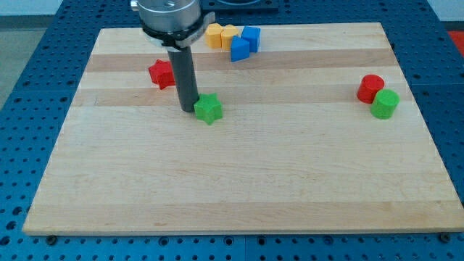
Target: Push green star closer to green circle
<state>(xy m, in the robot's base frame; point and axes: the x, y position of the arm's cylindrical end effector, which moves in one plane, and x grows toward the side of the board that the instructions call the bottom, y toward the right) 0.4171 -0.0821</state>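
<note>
The nearest stretch of the wooden board [239,196], toward the view's bottom, carries no blocks. Taking the green star [209,109] as the landmark: it lies left of the board's middle, about midway up the view, flat on the wood.

My tip [188,109] stands just to the star's left, right against its left edge or a hair off it; the gap, if any, is too small to judge. The rod is plain, with nothing to clench or release, so it grasps nothing and can only press on the star's side.

Far to the star's right, near the board's right edge and at about the same depth, sits the green circle [385,104], a short cylinder. The two are well apart. Touching the circle on its upper left is a red cylinder [370,88], slightly farther back.

Up and to the left of the star, partly behind the rod, lies a red star-like block [162,73]; its exact shape is hard to tell.

Farthest back, above and a little right of the star, near the board's top edge, is a tight cluster: a yellow block [214,35], an orange-yellow block [229,34] beside it, then two blue blocks, one nearer [239,49] and one behind [251,37]
</note>
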